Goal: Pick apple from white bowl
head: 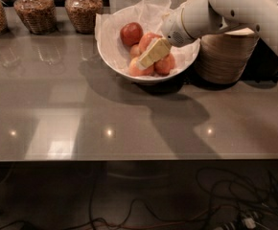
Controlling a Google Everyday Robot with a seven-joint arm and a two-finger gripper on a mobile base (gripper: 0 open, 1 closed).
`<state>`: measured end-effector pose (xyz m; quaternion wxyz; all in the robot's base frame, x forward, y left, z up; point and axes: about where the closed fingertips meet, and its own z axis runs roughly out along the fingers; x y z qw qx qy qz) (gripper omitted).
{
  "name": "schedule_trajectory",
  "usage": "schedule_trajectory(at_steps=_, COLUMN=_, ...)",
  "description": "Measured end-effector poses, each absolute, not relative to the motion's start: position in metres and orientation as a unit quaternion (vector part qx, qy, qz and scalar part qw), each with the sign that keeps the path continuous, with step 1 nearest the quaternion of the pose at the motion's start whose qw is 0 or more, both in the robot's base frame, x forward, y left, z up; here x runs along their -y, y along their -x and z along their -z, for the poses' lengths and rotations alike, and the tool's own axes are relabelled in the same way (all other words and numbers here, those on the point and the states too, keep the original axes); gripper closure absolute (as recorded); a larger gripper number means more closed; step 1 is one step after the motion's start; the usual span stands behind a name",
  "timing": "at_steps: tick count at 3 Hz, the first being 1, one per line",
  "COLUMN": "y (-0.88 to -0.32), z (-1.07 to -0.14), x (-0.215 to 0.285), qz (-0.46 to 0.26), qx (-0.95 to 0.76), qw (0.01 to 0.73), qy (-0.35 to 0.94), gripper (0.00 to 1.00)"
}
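Apples (pixel 131 33): red with paler patches, piled inside white bowl (pixel 111 56) on crinkled tissue (pixel 151 6) | gripper (pixel 153 53): over bowl's centre, low above pile | grip opening: cannot tell

Dim, glare-flecked; gripper (pixel 153 53) over white bowl (pixel 117 67)
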<state>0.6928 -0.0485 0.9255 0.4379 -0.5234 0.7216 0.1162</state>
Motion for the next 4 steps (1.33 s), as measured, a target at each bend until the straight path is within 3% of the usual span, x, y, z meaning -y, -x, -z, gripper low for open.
schedule_trajectory(at_steps=1, y=-0.6974, z=-0.9153, x=0.0447, qz=-0.12, qx=-0.727, qw=0.426, qy=0.526, gripper=0.05)
schedule_trajectory(at_steps=4, y=-0.6965, z=-0.9083, x=0.0476, qz=-0.121, qx=-0.733, qw=0.411, qy=0.528, gripper=0.71)
